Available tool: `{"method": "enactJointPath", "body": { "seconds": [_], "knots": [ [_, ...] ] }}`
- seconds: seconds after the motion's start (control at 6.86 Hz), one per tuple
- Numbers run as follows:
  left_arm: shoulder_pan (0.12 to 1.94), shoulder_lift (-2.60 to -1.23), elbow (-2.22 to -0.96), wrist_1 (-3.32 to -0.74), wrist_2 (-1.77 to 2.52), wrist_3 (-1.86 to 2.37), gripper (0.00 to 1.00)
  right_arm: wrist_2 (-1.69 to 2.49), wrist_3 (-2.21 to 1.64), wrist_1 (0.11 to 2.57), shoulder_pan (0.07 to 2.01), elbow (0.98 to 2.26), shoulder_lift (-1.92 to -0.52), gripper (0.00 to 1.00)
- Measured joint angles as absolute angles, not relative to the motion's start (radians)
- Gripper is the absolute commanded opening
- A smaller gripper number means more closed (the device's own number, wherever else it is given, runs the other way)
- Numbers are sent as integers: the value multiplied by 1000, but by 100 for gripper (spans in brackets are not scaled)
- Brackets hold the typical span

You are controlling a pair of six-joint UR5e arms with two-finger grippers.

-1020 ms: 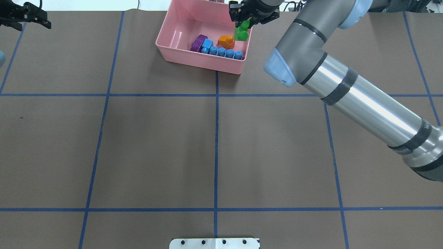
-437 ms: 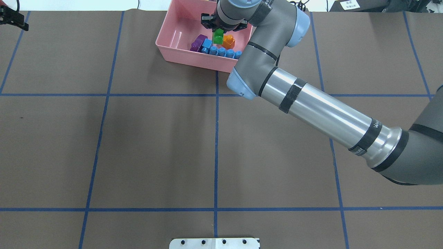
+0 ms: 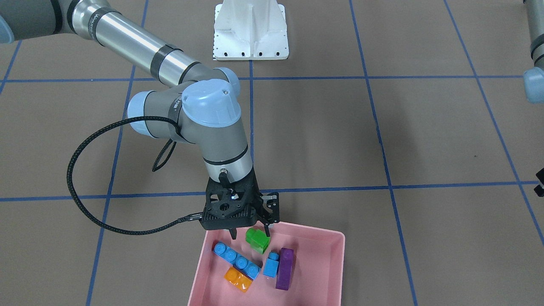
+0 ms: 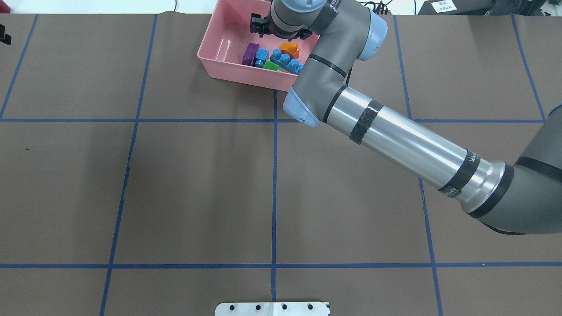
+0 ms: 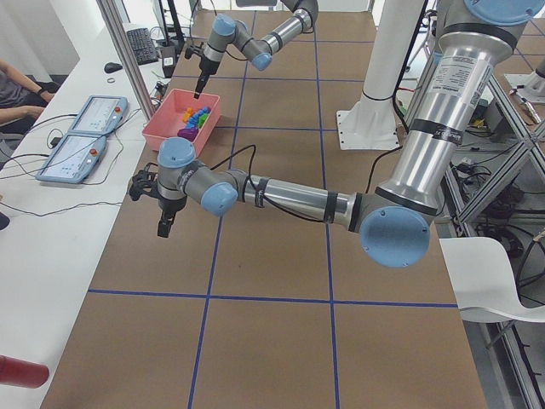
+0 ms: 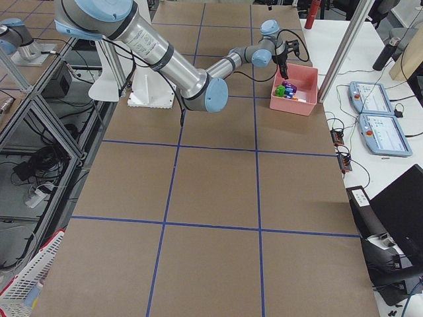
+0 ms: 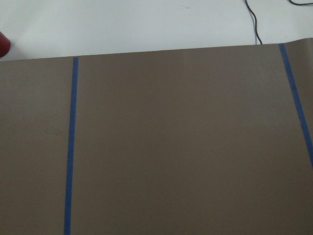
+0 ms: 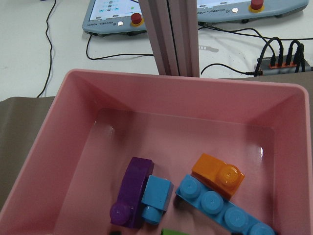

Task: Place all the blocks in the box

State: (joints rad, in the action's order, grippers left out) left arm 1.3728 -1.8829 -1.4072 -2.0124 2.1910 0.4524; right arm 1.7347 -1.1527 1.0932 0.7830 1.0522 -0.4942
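Note:
The pink box (image 4: 219, 39) stands at the table's far edge. In it lie the purple block (image 4: 250, 53), the small blue cube (image 4: 261, 55), the long blue bar (image 4: 286, 61), the orange block (image 4: 290, 47) and the green cube (image 4: 272, 66). My right gripper (image 3: 250, 232) hovers open over the box, its fingers apart just above the green cube (image 3: 257, 240), which lies tilted on the box floor. The right wrist view shows the box (image 8: 58, 147) and only a sliver of green at its bottom edge. My left gripper (image 5: 163, 227) hangs over the table's left end; I cannot tell its state.
The white base plate (image 3: 250, 29) sits at the robot's side of the table. Control pendants (image 8: 195, 12) and cables lie on the white bench just beyond the box. A metal post (image 8: 171, 34) stands behind the box's far wall.
My right gripper carried the green cube from the box's right wall to its middle and let go; the cube now lies in the box. The long blue bar shifted slightly. My left gripper moved further left.

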Motion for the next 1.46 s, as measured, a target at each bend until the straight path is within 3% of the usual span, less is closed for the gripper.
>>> {"method": "enactJointPath", "body": {
  "seconds": [0.44,1.02,1.46],
  "knots": [
    [1412,-1794,-1430,-2011,2194,309,100,1941,-1095,1192,882,1171,-561,100],
    [1506,-1731,-1475,-1767,2192,-75,100,2015,-568,1611,1008,1550,-908,100],
    [1532,-1718,-1574,-1503,2197,-253,100,2130,-78,1661,1206,1569,-1151,100]
  ]
}}
